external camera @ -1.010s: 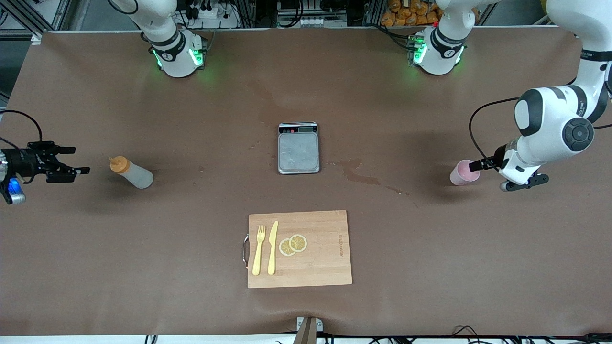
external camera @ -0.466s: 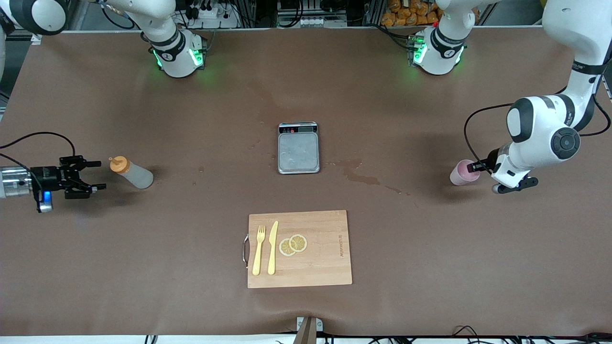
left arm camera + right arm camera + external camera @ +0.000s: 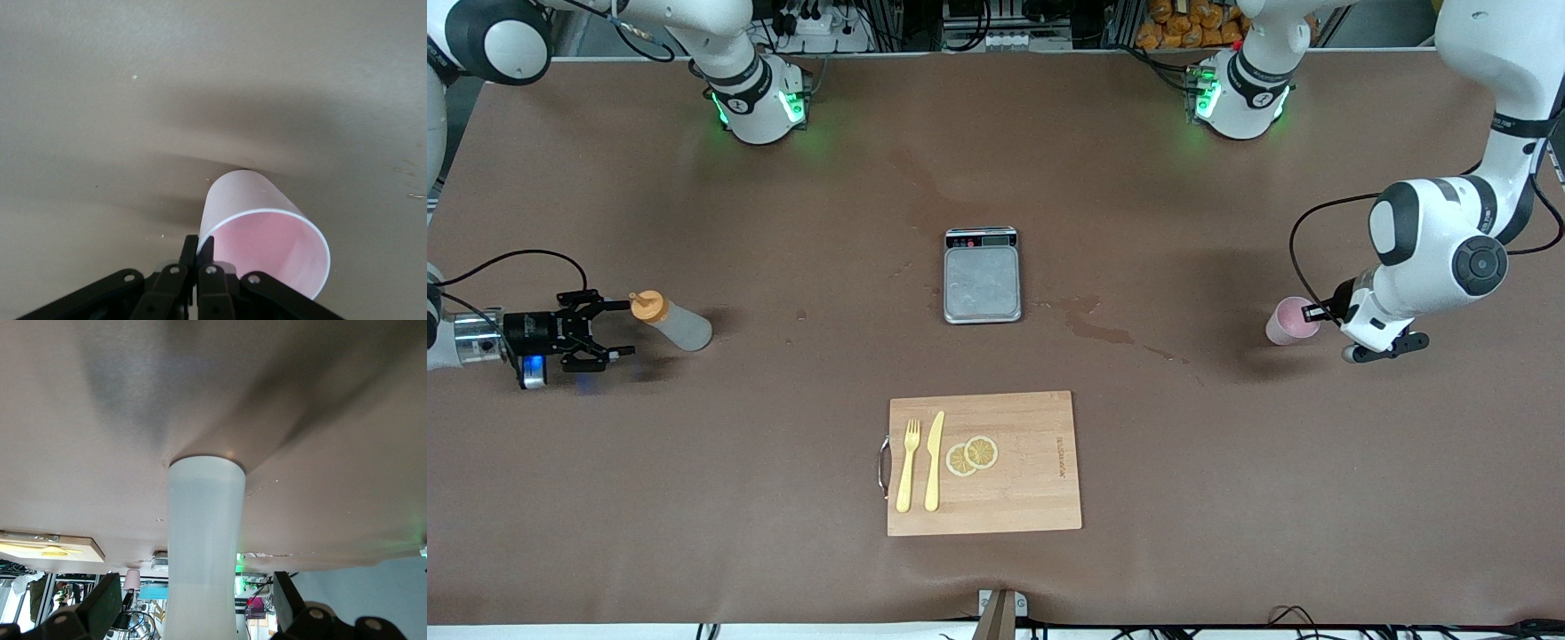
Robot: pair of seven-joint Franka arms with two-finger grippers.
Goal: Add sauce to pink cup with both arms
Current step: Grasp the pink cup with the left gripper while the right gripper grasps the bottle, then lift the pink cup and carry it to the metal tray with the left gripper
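Left wrist view is showing the left gripper (image 3: 197, 257) pinching the thin rim of the smooth, tapered pink cup (image 3: 263, 233) at its arm's table end; such an edge hold could be tipping it. The right gripper (image 3: 600, 329), fingers apart, is just short of the slick translucent sauce bottle (image 3: 671, 321).

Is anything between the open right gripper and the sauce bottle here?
Nothing visible. The right gripper is open beside the sauce bottle at the right arm's end of the table, its fingers just short of the bottle with only bare table around. The left gripper is shut on the pink cup.
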